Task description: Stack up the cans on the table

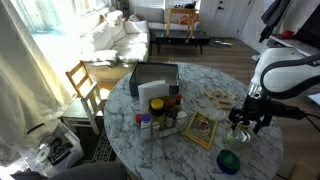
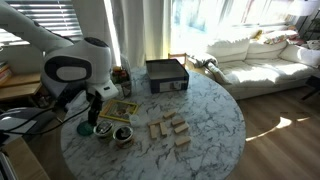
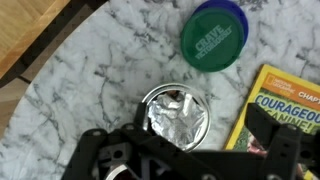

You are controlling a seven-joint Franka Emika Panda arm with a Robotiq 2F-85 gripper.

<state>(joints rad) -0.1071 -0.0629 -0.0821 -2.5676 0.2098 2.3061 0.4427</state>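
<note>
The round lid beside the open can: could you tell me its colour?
Dark green lid, blue lid under it; best in the wrist view.

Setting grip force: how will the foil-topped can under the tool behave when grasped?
The can likely has stiff sides, judging by its metal rim. Its crinkled foil top looks easily dented. Squat and upright on the table, it should slide rather than tip.

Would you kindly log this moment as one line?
gripper: jaws open, above silver-topped can | green lid: apart, loose
</note>
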